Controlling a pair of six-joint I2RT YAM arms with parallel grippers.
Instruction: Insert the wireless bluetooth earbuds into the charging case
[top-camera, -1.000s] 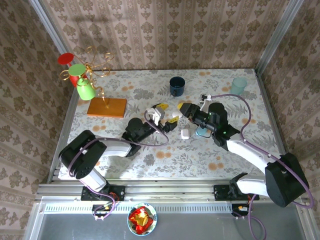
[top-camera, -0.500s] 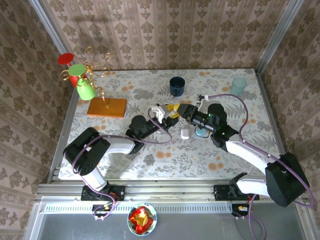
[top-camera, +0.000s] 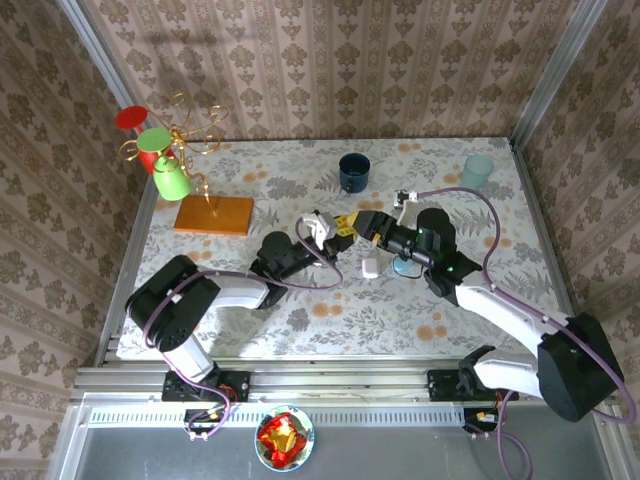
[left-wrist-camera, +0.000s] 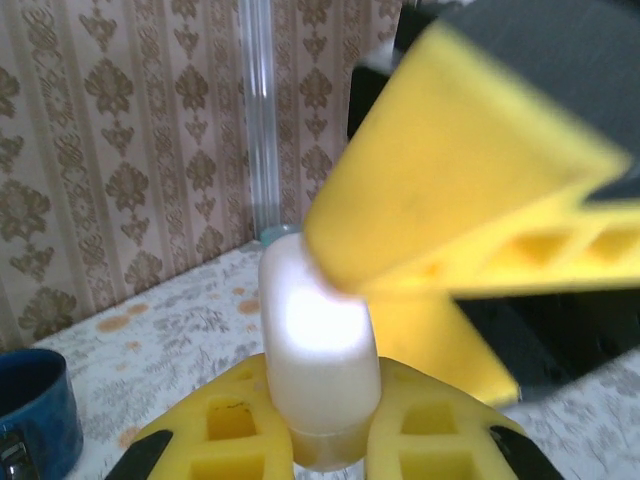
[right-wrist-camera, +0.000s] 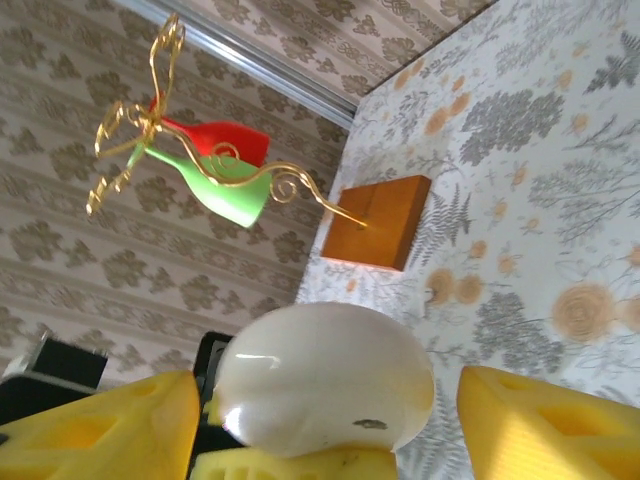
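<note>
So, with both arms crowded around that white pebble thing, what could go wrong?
The glossy white pebble-shaped case is smooth and pinched only at its lower end by the left fingers, so it might slip out. The right fingers stand open close on either side of it; a nudge could knock it loose.

floral table (top-camera: 340, 320) carries navy mug (top-camera: 353, 172), teal cup (top-camera: 477, 171), wooden base (top-camera: 214, 215)

A navy mug (top-camera: 353, 172) stands just beyond the left pincer (top-camera: 322, 229). A teal cup (top-camera: 478, 171) sits well off to its right. To its left, a wire stand (top-camera: 214, 214) holds 1 green cup (top-camera: 170, 180) and 1 red cup (top-camera: 131, 118).
</note>
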